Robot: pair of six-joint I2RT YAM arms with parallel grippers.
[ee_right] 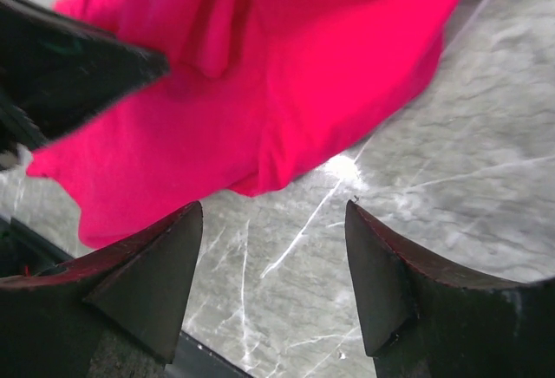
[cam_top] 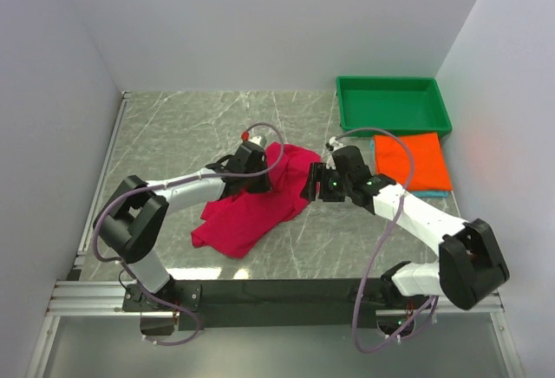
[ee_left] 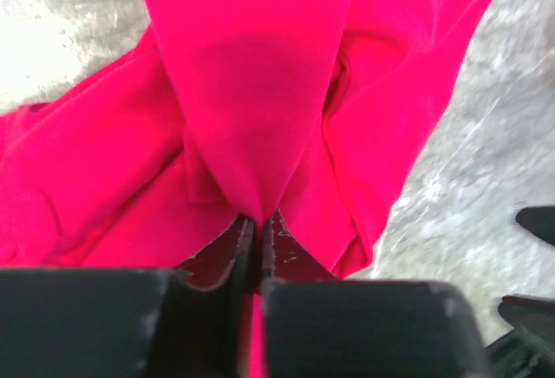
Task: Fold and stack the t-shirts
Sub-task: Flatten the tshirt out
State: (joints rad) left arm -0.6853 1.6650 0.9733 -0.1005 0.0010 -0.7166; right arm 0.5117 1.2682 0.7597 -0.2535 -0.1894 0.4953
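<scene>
The crimson-pink t-shirt lies crumpled and unfolded in the middle of the table. My left gripper is shut on a raised fold of it near its far edge. My right gripper is open and empty just beyond the shirt's right edge, with bare table between its fingers. The orange t-shirt lies folded on the folded teal t-shirt, of which only a thin edge shows, at the right.
The green plastic tray stands at the back right, just behind the folded stack. White walls close in the table on the left, back and right. The left gripper's body shows in the right wrist view.
</scene>
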